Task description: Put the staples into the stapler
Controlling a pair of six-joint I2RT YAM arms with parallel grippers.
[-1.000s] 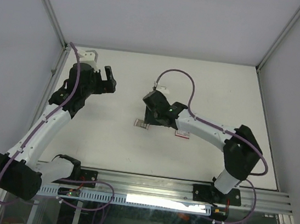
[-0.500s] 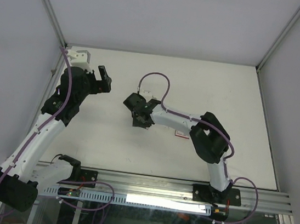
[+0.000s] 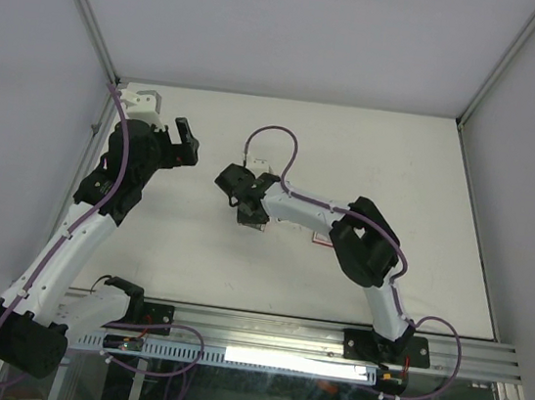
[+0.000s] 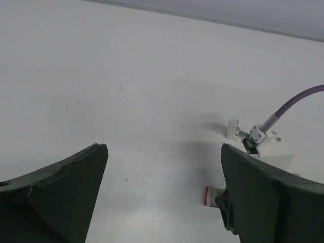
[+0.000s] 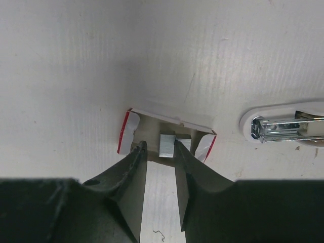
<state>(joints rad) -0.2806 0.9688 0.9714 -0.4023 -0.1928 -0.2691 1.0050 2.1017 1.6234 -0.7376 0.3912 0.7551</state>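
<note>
While the R gripper [image 5: 159, 144] is hanging low over the table [image 3: 401, 158], its two dark fingers [image 5: 132, 177] are sitting only narrowly parted, tips reaching into the open red-and-white box [image 5: 152, 120]. A grey strip of staples [image 5: 167, 145] is lying betw. the tips. The finger at the strip's 3 o'clock is looking flush w/ it, while a thin gap is showing on the 9 o'clock side, so the jaws aren't clamping it. A 2nd grey block [image 5: 185, 143] is sitting just beside the strip, at its 3 o'clock, inside the box. Red-edged flaps are folding out at both box ends.

The stapler [image 5: 283, 124] is lying on the table just beside the box, at approx. 3 o'clock of it in the R wrist view, not touching it. Its silvery metal part is showing atop a pale base, and its far end is running out of frame. A tiny bent wire bit [image 5: 159, 234] is lying on the table at 6 o'clock of the box.

In the top view the R arm [image 3: 370, 248] is stretching toward 9 o'clock, wrist tipping down over the box; the stapler is too small to pick out there. The L gripper [image 3: 185, 140] is hovering well apart, at approx. 10 o'clock of the R wrist, fingers spread wide w/ only bare table betw. them. The L wrist cam is facing the R wrist's white housing [image 4: 273, 152] & purple cable [image 4: 298, 97].
</note>
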